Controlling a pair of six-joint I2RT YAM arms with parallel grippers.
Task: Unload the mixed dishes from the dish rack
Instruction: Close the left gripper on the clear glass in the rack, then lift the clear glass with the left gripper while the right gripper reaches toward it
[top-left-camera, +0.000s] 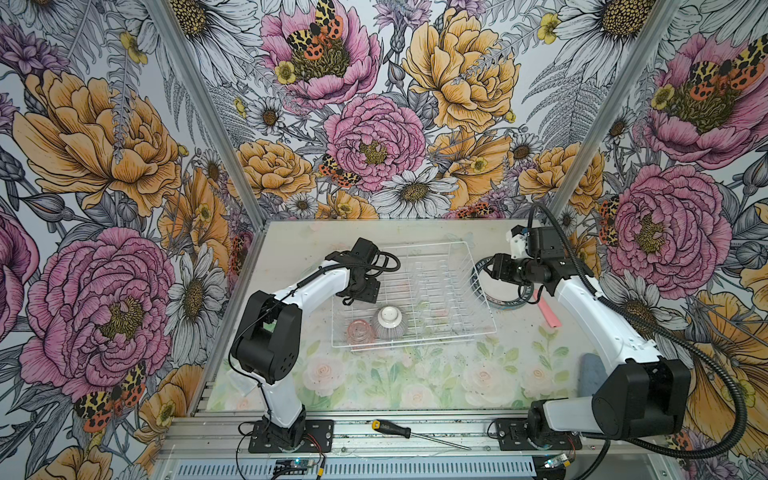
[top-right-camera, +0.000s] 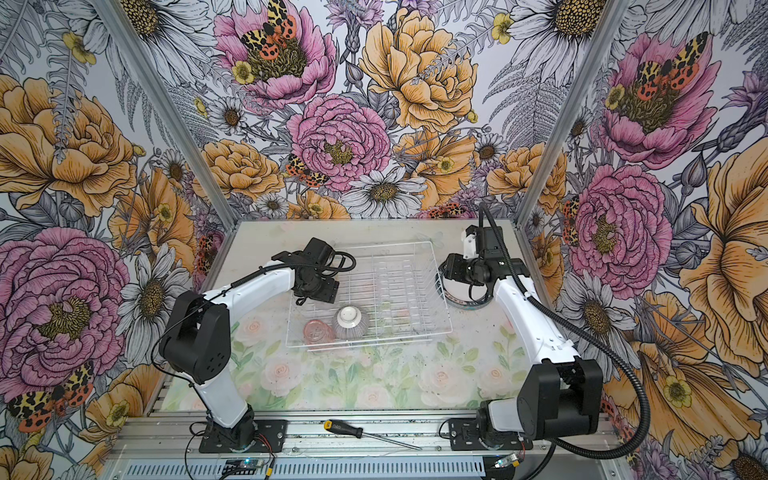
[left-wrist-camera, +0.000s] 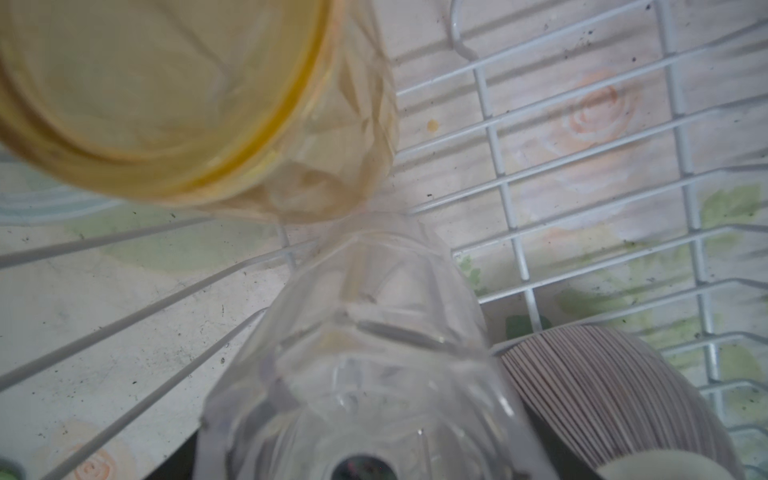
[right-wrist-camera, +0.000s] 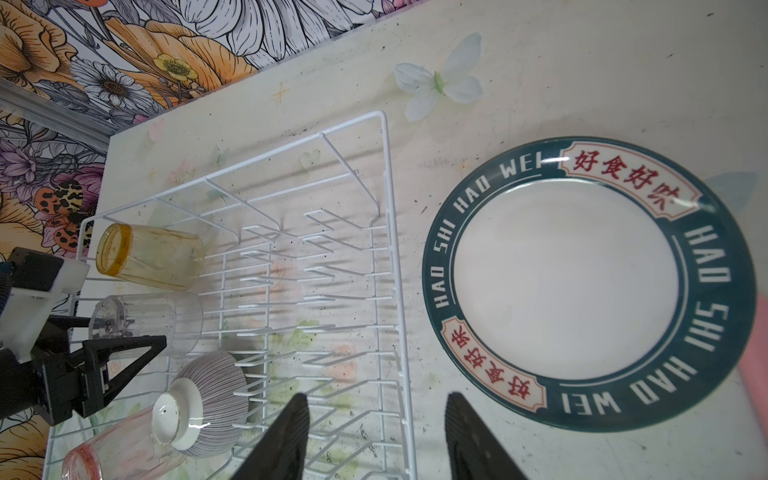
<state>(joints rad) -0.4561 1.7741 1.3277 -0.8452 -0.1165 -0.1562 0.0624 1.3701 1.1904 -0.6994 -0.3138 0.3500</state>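
The white wire dish rack stands mid-table. At its left end stand a yellow tumbler and a clear tumbler, both upside down. Beside them sit an upside-down ribbed bowl and a pink tumbler. My left gripper is low over that end, open, with the clear tumbler between its jaws and still standing in the rack. One black finger shows alongside it. A green-rimmed plate lies flat on the table right of the rack. My right gripper hangs open and empty over the rack's right rim.
A pink strip lies on the table just right of the plate, and a blue-grey pad sits near the right arm's elbow. A screwdriver rests on the front rail. Upright divider prongs fill the rack's middle.
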